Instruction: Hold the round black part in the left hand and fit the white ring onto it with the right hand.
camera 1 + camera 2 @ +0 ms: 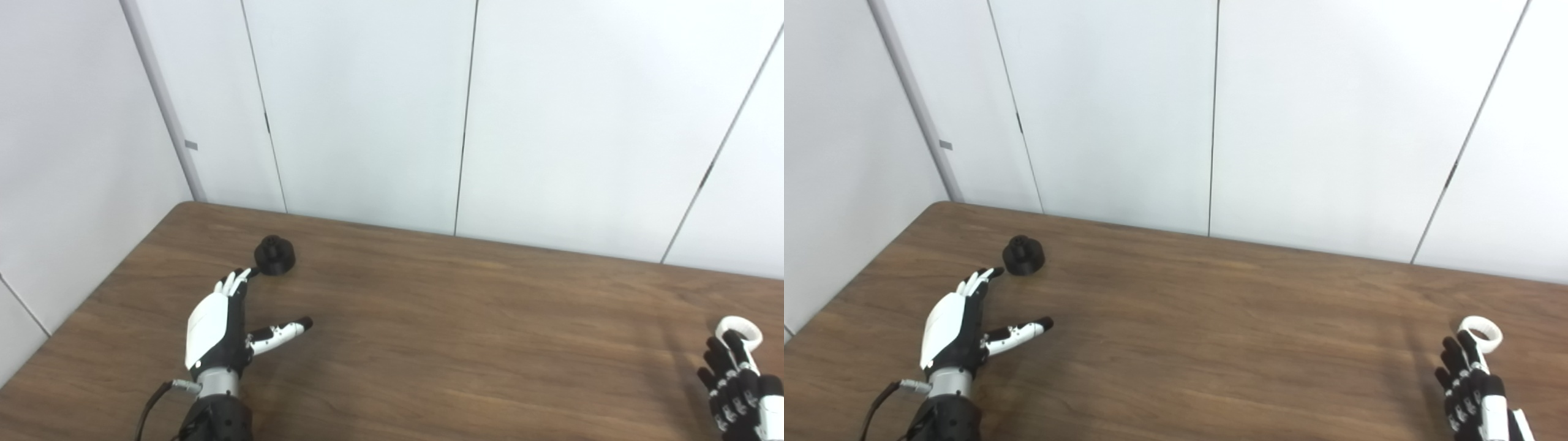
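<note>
Round black part [274,255] just beyond left hand [222,324] fingertips, unheld.

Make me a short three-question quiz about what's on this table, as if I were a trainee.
1. True or false: the left hand already grips the round black part.
2. Which item lies nearest the right hand? A) white ring B) black part C) a cable
3. Fill in: both parts rest on the brown ___.

Key: 1 false, the fingers are spread just short of it. 2 A. 3 table.
</note>
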